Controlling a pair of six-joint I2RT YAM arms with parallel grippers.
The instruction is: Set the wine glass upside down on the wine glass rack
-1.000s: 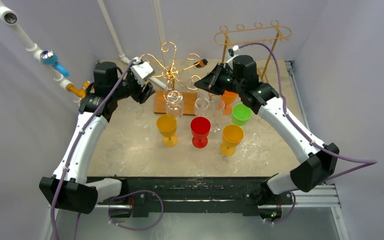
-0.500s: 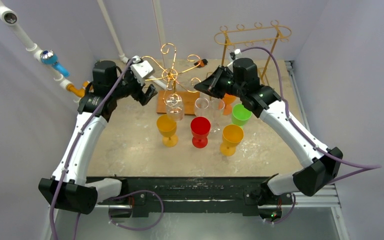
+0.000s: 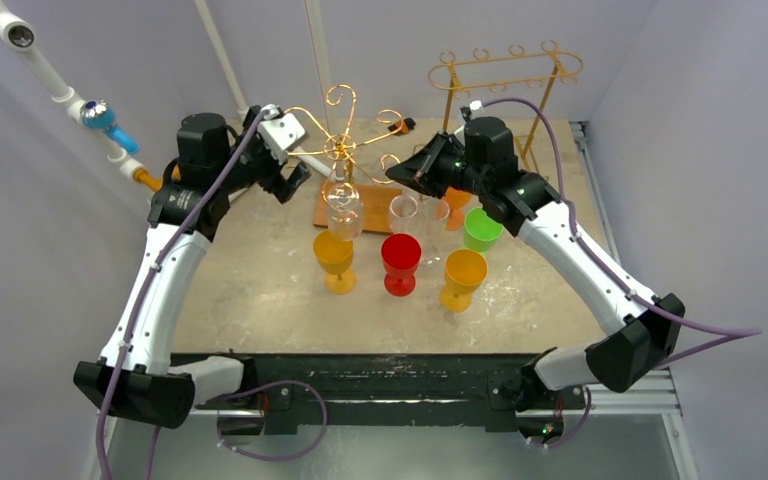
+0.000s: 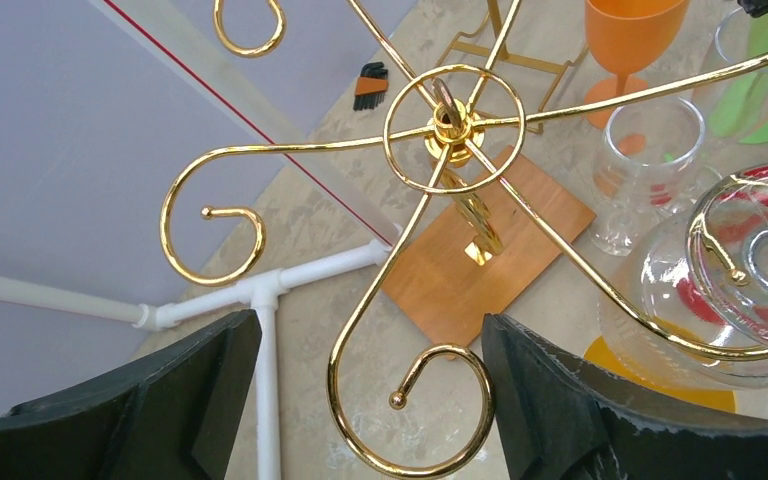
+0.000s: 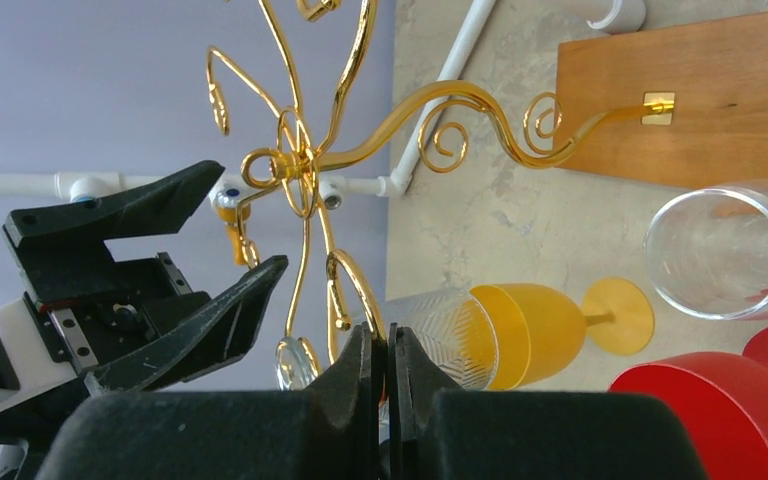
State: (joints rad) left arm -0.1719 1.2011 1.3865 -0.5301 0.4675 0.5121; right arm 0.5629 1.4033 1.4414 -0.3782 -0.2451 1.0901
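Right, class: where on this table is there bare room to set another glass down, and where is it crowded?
Bare: the table between the left arm and the leftmost yellow goblet, and the strip between the red goblet and the black rail. Crowded: around the gold rack's wooden base.

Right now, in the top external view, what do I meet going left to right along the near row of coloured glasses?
Left yellow glass → red glass → right yellow glass.
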